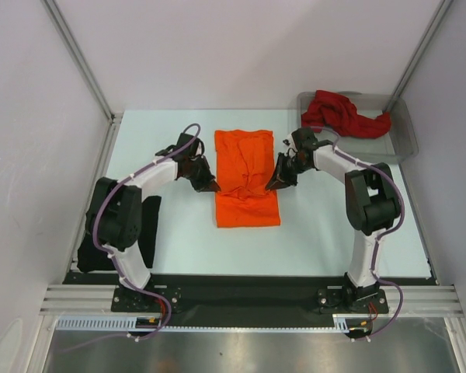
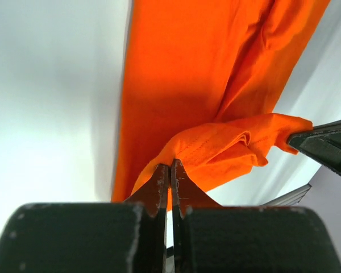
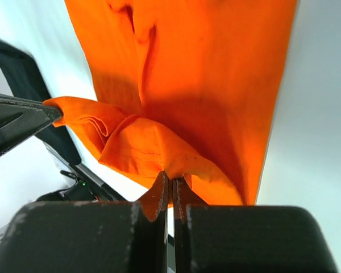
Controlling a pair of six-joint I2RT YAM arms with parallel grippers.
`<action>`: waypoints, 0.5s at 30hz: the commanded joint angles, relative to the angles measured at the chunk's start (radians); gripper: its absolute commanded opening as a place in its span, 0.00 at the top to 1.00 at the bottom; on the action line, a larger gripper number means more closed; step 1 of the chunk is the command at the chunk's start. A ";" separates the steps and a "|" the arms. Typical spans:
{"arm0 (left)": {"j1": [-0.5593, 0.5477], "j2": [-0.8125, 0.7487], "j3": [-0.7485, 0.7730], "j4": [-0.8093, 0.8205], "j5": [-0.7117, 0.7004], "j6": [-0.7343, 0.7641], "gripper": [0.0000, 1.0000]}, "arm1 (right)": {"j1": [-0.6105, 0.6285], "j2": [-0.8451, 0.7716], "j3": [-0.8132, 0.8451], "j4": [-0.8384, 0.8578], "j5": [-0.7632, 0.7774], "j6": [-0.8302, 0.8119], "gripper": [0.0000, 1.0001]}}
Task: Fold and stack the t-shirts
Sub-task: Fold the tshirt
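The bright orange t-shirt (image 1: 246,177) lies as a long strip in the middle of the table. My left gripper (image 1: 213,186) is shut on the middle of its left edge (image 2: 176,149) and holds it lifted. My right gripper (image 1: 273,185) is shut on the middle of the right edge (image 3: 159,149), also lifted. The raised middle of the shirt sags between the two grippers. The dark red t-shirt (image 1: 342,113) sits crumpled in the tray at the back right. The black t-shirt (image 1: 147,225) lies at the left edge, partly hidden behind my left arm.
The clear grey plastic tray (image 1: 405,134) stands at the back right corner. Metal frame posts and white walls enclose the table. My arm bases sit on the black strip at the near edge (image 1: 248,289).
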 commanded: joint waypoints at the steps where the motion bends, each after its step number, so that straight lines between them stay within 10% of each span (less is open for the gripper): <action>1: 0.018 0.037 0.087 -0.019 0.055 0.070 1.00 | -0.016 0.046 0.103 -0.066 -0.041 -0.047 1.00; 15: 0.061 0.170 0.179 -0.027 0.092 0.086 1.00 | -0.086 0.165 0.208 -0.103 -0.090 -0.087 1.00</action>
